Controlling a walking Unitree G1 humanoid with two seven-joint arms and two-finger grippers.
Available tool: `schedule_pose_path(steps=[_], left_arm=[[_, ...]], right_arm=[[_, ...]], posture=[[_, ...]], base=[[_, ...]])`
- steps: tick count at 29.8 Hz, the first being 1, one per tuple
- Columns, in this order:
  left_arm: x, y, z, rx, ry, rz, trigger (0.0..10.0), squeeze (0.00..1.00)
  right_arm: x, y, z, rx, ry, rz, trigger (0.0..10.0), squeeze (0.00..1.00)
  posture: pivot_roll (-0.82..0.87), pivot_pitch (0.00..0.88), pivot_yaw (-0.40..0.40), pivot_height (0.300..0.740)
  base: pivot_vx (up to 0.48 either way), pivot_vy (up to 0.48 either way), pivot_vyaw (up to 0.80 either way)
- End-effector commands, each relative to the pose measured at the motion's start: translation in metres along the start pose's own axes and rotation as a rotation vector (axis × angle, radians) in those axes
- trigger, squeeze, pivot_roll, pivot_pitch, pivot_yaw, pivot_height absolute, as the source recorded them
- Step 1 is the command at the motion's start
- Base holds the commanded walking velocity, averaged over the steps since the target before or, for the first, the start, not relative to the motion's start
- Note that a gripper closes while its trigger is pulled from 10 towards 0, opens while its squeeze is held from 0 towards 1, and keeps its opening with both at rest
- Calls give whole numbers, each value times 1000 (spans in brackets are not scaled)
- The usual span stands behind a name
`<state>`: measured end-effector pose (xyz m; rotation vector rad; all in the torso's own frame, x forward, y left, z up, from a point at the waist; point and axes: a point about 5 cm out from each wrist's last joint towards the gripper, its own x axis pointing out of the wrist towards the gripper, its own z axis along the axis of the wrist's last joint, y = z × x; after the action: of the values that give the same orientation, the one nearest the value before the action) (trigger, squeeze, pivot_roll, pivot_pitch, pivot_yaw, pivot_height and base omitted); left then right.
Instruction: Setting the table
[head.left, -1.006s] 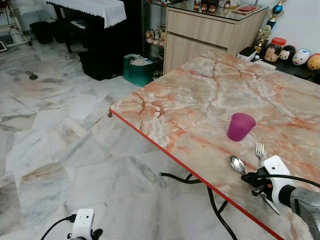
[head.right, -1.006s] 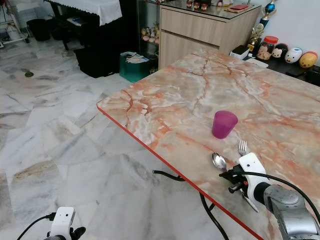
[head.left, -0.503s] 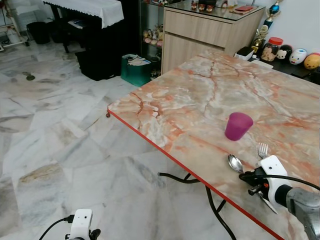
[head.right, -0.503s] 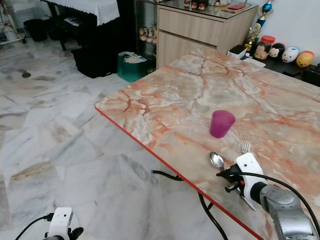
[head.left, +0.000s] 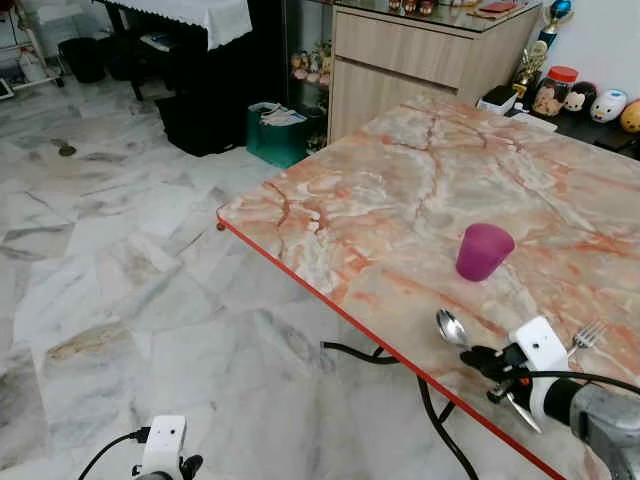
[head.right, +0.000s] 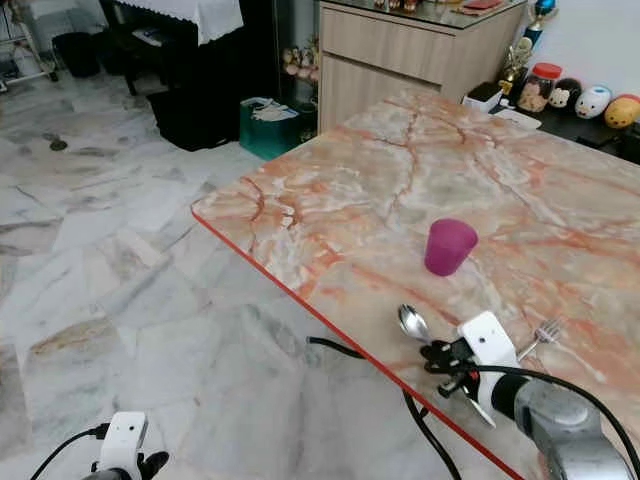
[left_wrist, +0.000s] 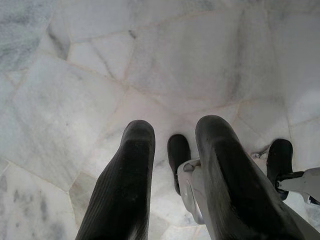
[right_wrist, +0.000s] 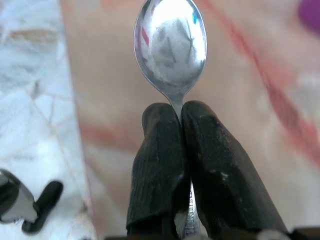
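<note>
Here the right gripper (right_wrist: 179, 117) pinches a spoon (right_wrist: 170, 46) near the purple cup (head.left: 484, 251).

Right tool (head.left: 478, 357) pinches spoon (head.left: 450, 327) near table (head.left: 400, 200) edge; purple cup (head.left: 483, 251), fork (head.left: 587, 335) nearby.

The right arm (head.left: 605, 425) is a silver metal cylinder with a white block at the wrist and a thin black cable that runs along it. The right gripper (right_wrist: 180, 112) has two long black fingers (right_wrist: 155, 165) with fine ribs. The left gripper (left_wrist: 172, 145) has thick black rounded fingers (left_wrist: 127, 185) and a white wrist block with a black cable
</note>
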<state>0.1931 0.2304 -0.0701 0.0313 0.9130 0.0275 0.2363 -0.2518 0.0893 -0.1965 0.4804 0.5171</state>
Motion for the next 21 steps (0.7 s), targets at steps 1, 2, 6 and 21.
schedule_pose_path(steps=[1, 2, 6, 21], left_arm=[[0, 0, -3, 0, 14, 0, 10000, 0], [0, 1, -3, 0, 13, 1, 10000, 0], [-1, 1, -3, -2, 12, 2, 10000, 0], [1, -8, -5, -11, 0, 22, 10000, 0]], right_arm=[[-1, 0, 16, -23, -80, -4, 10000, 0], [0, 2, 25, -35, -129, -9, 10000, 0], [2, 3, 42, -46, -223, -52, 10000, 0], [25, 13, 82, 49, -643, -539, 10000, 0]], posture=[[11, 0, 4, 727], [11, 0, 4, 727], [9, 0, 3, 727], [21, 0, -16, 727]], base=[[0, 0, 0], [0, 0, 0], [0, 0, 0], [0, 0, 0]])
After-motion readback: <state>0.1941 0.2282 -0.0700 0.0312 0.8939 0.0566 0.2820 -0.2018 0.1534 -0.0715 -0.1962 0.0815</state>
